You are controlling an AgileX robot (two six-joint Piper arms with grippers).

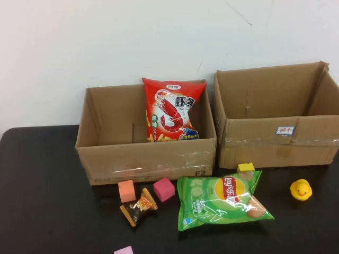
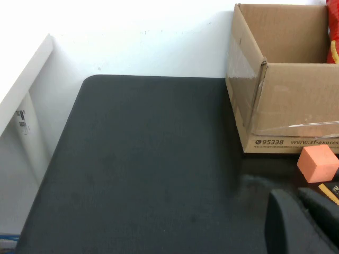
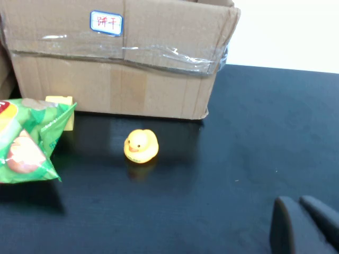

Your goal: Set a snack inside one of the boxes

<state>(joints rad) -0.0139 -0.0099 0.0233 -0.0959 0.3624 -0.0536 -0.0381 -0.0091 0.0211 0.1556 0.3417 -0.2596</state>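
While both hands [image 2: 302, 222] [image 3: 304, 225] sit shut, red bag [image 1: 170, 111] boxed.

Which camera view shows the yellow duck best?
The right wrist view: the duck sits close and whole, near the right box. The high view shows it small at the table's right. The left wrist view misses it.
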